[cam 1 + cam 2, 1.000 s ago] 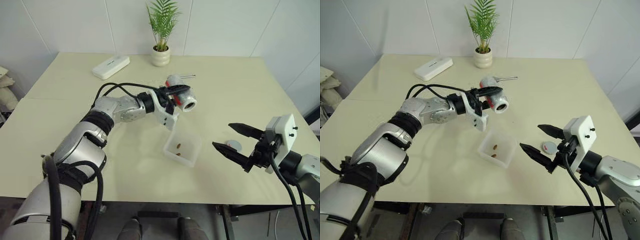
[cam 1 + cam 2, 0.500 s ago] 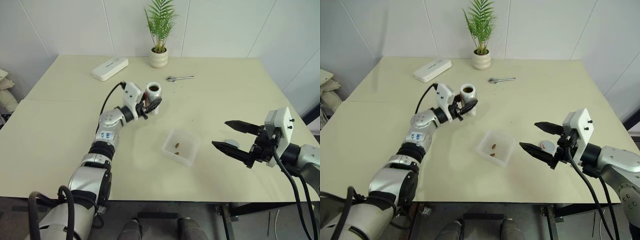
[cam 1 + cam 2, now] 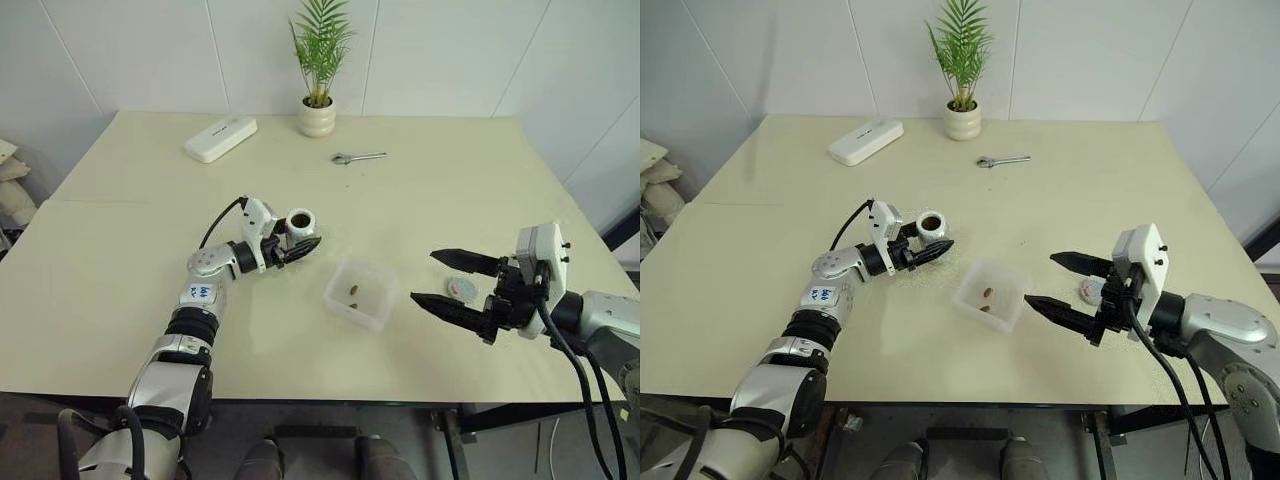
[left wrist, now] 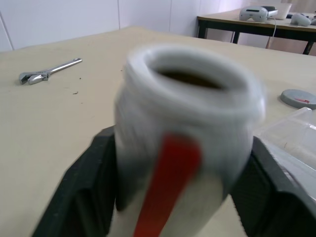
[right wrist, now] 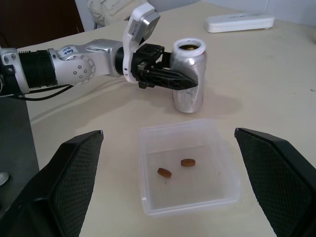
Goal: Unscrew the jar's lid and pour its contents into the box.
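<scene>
Your right gripper (image 3: pixel 452 282) partly hides the lid (image 3: pixel 462 288), right of the box (image 3: pixel 360 293). The jar (image 5: pixel 188 82) stands upright, uncapped, between the left gripper's (image 5: pixel 183 81) fingers, whose hold I cannot judge. Right jaws gape wide.

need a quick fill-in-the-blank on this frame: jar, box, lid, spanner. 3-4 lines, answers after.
1. The jar stands upright on the table with its mouth ____.
2. The box holds ____ brown pellets.
3. The gray lid lies on the table near the ____ end effector.
4. The spanner lies nearest the ____.

Missing words: open; two; right; plant pot
</scene>
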`<action>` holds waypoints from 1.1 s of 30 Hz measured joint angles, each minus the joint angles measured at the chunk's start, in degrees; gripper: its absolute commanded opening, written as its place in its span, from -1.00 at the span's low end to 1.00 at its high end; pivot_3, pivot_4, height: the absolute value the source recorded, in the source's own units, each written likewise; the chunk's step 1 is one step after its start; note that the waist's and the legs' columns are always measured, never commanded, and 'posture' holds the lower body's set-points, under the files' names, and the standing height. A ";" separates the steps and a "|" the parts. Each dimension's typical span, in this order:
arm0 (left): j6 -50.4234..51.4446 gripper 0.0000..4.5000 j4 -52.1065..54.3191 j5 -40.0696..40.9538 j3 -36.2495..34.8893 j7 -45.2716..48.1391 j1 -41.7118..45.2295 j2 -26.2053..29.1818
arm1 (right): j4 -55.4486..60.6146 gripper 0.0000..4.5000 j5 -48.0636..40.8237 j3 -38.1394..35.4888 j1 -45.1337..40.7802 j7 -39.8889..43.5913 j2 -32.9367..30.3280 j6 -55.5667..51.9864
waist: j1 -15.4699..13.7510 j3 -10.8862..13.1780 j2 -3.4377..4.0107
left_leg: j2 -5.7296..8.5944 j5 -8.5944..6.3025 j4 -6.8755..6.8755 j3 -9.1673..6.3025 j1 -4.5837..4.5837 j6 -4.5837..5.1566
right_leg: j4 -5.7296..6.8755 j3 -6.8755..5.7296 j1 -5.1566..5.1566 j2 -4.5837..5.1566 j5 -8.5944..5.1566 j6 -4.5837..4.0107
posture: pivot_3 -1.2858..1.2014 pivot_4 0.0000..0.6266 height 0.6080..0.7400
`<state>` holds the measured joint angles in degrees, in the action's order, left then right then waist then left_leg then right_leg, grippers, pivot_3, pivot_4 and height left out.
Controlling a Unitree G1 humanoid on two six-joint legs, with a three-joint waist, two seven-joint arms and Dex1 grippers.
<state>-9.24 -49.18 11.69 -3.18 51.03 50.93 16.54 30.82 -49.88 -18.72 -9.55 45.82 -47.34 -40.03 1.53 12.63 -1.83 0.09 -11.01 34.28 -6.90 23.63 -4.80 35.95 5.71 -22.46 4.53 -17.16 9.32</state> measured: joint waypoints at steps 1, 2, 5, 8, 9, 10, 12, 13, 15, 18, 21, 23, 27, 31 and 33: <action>0.09 0.98 0.19 0.00 0.00 0.08 -0.03 0.01 | -0.02 1.00 0.21 0.00 -0.01 0.11 0.00 0.03 | -0.01 0.00 0.00 | 0.00 0.00 0.00 0.00 0.00 0.00 | 0.00 0.00 0.00 0.00 0.00 0.00 | 0.03 -0.52 1.00; 0.28 0.98 0.64 0.00 0.00 0.21 -0.13 0.01 | -0.03 1.00 0.34 0.00 -0.03 0.17 0.00 0.06 | -0.01 0.00 0.00 | 0.00 0.00 0.00 0.00 0.01 0.00 | 0.00 0.00 0.00 0.00 0.00 0.00 | 0.03 -0.52 1.00; 1.70 0.98 3.07 0.00 0.21 0.99 -1.06 0.26 | -0.36 1.00 0.99 0.32 -0.80 0.60 0.00 0.18 | 0.04 0.00 0.00 | 0.00 0.00 -0.01 0.00 0.00 0.00 | -0.01 0.00 0.00 0.00 0.00 0.00 | 0.03 -0.52 1.00; 3.09 0.98 4.29 0.01 0.41 1.43 -1.96 0.56 | -1.03 1.00 1.55 0.32 -0.97 0.99 0.00 0.25 | 0.02 0.00 0.00 | 0.00 0.00 -0.01 0.01 0.00 0.00 | -0.01 0.00 0.00 0.00 0.00 0.00 | 0.03 -0.52 1.00; 3.75 0.98 5.18 0.01 0.74 2.01 -2.43 1.16 | -1.19 1.00 1.62 0.33 -1.04 1.09 0.00 0.25 | 0.06 0.00 0.00 | 0.00 0.00 -0.01 0.01 0.00 0.00 | -0.01 0.00 -0.01 0.00 0.00 0.00 | 0.03 -0.52 1.00; 4.33 0.98 5.97 0.01 1.03 2.67 -2.67 1.83 | -1.30 1.00 1.65 0.33 -1.06 1.12 0.00 0.25 | 0.09 0.00 0.00 | -0.01 0.00 -0.02 0.01 0.00 0.00 | -0.01 0.00 -0.01 0.00 0.00 -0.01 | 0.03 -0.52 1.00; 5.47 0.98 7.56 -0.01 1.38 3.60 -2.80 3.35 | -1.42 1.00 1.70 0.33 -1.23 1.18 -0.06 0.24 | 0.08 0.00 0.00 | -0.01 0.00 -0.03 0.00 -0.01 0.00 | -0.01 0.00 -0.02 0.00 0.00 -0.01 | 0.03 -0.52 1.00; 6.09 0.98 8.55 -0.04 1.57 3.98 -2.88 4.32 | -1.46 1.00 1.75 0.33 -1.28 1.30 -0.28 0.24 | 0.08 0.00 0.00 | -0.01 0.00 -0.04 0.01 -0.01 0.00 | -0.01 0.00 -0.02 0.00 0.00 -0.01 | 0.03 -0.52 1.00; 7.10 0.98 10.11 -0.41 1.87 4.33 -3.16 6.31 | -1.64 1.00 1.93 0.33 -1.30 1.50 -1.05 0.24 | 0.05 0.00 0.00 | -0.01 0.00 -0.04 0.01 0.00 0.00 | -0.04 0.00 -0.01 0.00 0.00 -0.02 | 0.03 -0.52 1.00; 7.54 0.98 10.47 -0.84 2.03 5.21 -4.01 8.72 | -1.81 1.00 2.14 0.20 -1.50 1.51 -1.49 0.24 | 0.08 0.00 0.01 | -0.02 0.00 -0.08 0.02 -0.02 0.00 | -0.06 0.00 -0.01 0.00 -0.01 -0.03 | 0.03 -0.52 1.00; 7.99 0.98 10.60 -0.88 2.12 6.18 -4.45 9.33 | -2.01 1.00 2.20 -0.06 -1.44 1.98 -1.95 0.27 | 0.00 0.00 0.00 | -0.02 0.00 -0.09 0.01 0.00 0.00 | -0.08 0.00 -0.01 0.00 -0.02 -0.04 | 0.03 -0.52 1.00; 8.10 0.98 12.12 -0.68 2.48 9.54 -5.12 11.60 | -1.99 1.00 2.18 -0.77 -1.38 2.01 -2.51 0.26 | 0.00 0.00 0.00 | -0.02 0.00 -0.13 0.02 0.02 0.00 | -0.13 0.00 -0.03 0.00 -0.02 -0.04 | 0.03 -0.52 1.00; 6.98 0.98 14.99 2.67 1.33 20.43 -6.29 17.79 | -2.16 1.00 2.79 -4.49 0.20 2.29 -3.58 0.92 | 0.24 0.00 0.01 | -0.08 -0.01 -0.34 0.07 -0.08 -0.01 | -0.13 0.00 -0.06 0.00 -0.08 -0.17 | 0.03 -0.52 1.00; 6.59 0.98 12.44 7.96 -1.79 31.10 -4.36 21.13 | -1.70 1.00 3.05 -6.95 2.28 2.51 -3.64 1.48 | 0.07 -0.01 0.01 | -0.11 -0.01 -0.36 0.07 -0.10 -0.01 | -0.11 -0.05 -0.06 -0.01 -0.12 -0.23 | 0.03 -0.52 1.00; 5.40 0.98 8.99 8.97 -3.30 34.86 -1.42 23.17 | -1.15 1.00 2.98 -8.83 4.67 3.37 -3.74 1.53 | -0.03 -0.01 0.01 | -0.10 -0.01 -0.34 0.07 -0.09 0.00 | -0.18 -0.05 -0.04 0.00 -0.12 -0.23 | 0.03 -0.52 1.00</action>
<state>-3.84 -40.19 20.66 -6.48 85.90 49.50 39.70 29.67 -46.90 -27.55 -4.88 49.19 -51.08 -38.51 1.50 12.62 -1.82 -0.01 -11.01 33.94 -6.83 23.55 -4.81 35.77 5.66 -22.50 4.53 -17.28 9.09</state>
